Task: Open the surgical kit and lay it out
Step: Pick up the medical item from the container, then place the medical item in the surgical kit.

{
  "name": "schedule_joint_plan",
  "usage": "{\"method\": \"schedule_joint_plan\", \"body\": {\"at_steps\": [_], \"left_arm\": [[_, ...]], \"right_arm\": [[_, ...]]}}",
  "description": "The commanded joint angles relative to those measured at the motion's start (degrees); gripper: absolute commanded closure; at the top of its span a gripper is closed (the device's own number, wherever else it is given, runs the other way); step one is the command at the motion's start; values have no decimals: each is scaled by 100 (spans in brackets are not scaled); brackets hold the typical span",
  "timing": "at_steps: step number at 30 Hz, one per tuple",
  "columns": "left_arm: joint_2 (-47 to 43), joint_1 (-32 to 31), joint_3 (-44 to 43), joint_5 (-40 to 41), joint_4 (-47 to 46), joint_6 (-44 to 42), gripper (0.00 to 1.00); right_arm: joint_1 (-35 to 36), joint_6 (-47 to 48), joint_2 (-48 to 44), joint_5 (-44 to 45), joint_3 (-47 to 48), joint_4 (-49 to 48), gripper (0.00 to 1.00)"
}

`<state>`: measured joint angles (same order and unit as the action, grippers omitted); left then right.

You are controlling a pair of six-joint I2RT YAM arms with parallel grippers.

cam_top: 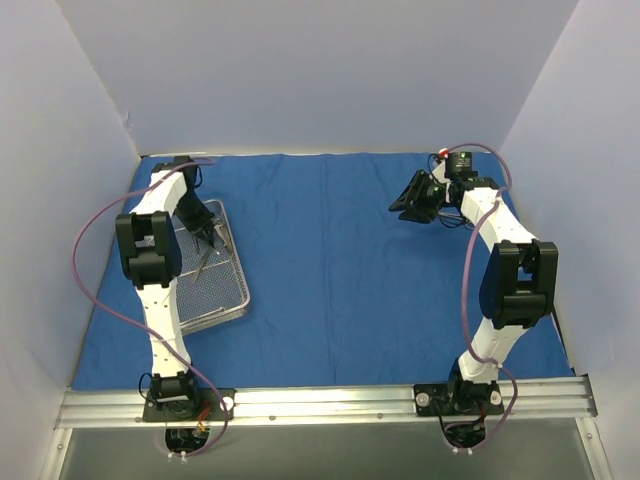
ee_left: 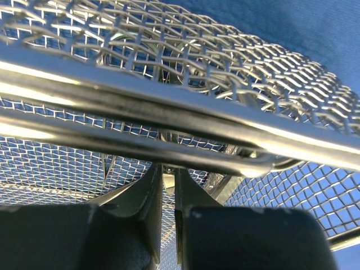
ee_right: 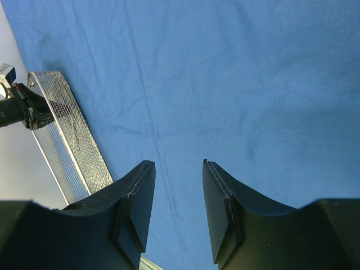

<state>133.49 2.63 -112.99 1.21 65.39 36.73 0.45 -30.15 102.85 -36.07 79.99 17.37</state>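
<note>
Roughly halfway: royal-blue cloth wrap (cam_top: pixel 340 270) flat, thin silver instruments (cam_top: pixel 205 262) unlaid in silver wire-mesh tray (cam_top: pixel 215 322) at 9 o'clock; left gripper (ee_left: pixel 167 169) narrow there, hold unclear, right gripper (ee_right: pixel 179 169) part-open, empty.

One overhead, two wrist-level; common tray (cam_top: pixel 220 285)

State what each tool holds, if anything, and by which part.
Right tool: nothing, open above the blue cloth. Left tool: nearly closed inside the mesh tray; whether it grips anything cannot be told.
</note>
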Motion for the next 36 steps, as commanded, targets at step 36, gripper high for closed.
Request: {"method": "schedule_joint_plan", "body": {"at_steps": [36], "left_arm": [[-3734, -2460, 1605, -1712, -1292, -2487, 98]], "right_arm": [[2267, -667, 921, -1956, 2188, -954, 46]]}}
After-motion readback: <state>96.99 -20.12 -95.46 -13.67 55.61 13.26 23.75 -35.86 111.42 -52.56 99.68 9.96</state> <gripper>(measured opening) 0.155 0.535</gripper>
